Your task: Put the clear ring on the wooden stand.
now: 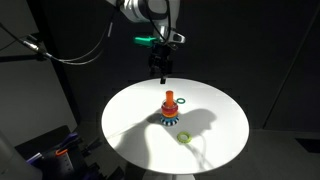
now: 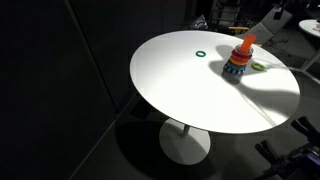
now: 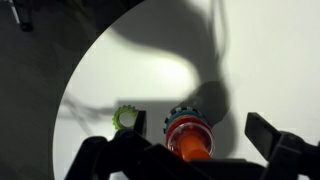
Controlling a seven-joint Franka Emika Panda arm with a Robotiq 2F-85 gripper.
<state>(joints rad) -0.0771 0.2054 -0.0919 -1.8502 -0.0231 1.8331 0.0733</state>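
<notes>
While my gripper (image 1: 160, 72) hangs in the air above the round white table (image 1: 130, 115), its fingers (image 3: 110, 158) stand spread wide apart, one at each side of the wrist view, and I see nothing held between them. The wooden stand (image 1: 170, 104) is upright near the middle of the table, below the gripper and clear of it. From the wrist it shows between my fingers as an orange peg with a red band on a dark, bluish-rimmed base. A yellow-green ring (image 3: 126, 118) lies flat on the tabletop just beside that base. In an exterior view a dark green ring (image 2: 201, 53) lies flat on the table too, apart from the stand and on its other side. I cannot make out the clear ring against the white surface in any view.
</notes>
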